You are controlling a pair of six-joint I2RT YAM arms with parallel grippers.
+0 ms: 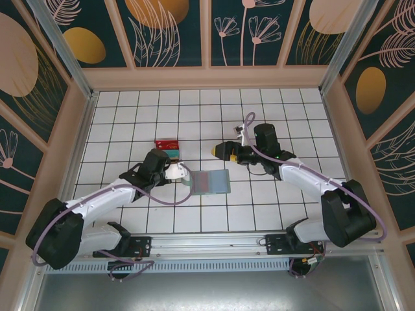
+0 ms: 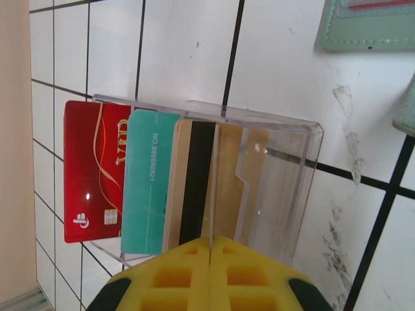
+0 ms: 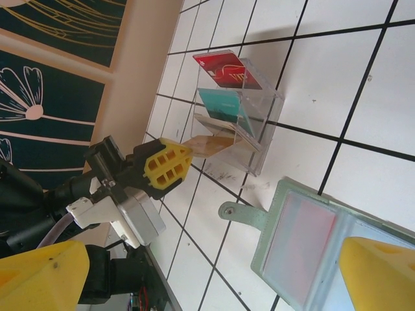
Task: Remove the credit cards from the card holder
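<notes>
A tan card (image 2: 188, 181), thin, stiff, light and probably slick, is being pinched by its short edge in the closed left gripper (image 2: 211, 275), with its far end inside the clear tray (image 2: 285, 168). Four cards are being counted there: the tan card, another tan card, a teal card (image 2: 149, 181) and a red card (image 2: 91, 175). One wallet (image 3: 311, 240) is being left open on the table near the tray, with something reddish showing inside. The right gripper (image 1: 224, 149) is being held wide open and empty near the wallet.

Clear glossy plastic tray (image 2: 295, 194), glossy plastic red card (image 2: 87, 168), matt stitched card holder (image 2: 363, 32), smooth white tiles (image 2: 188, 45)
</notes>
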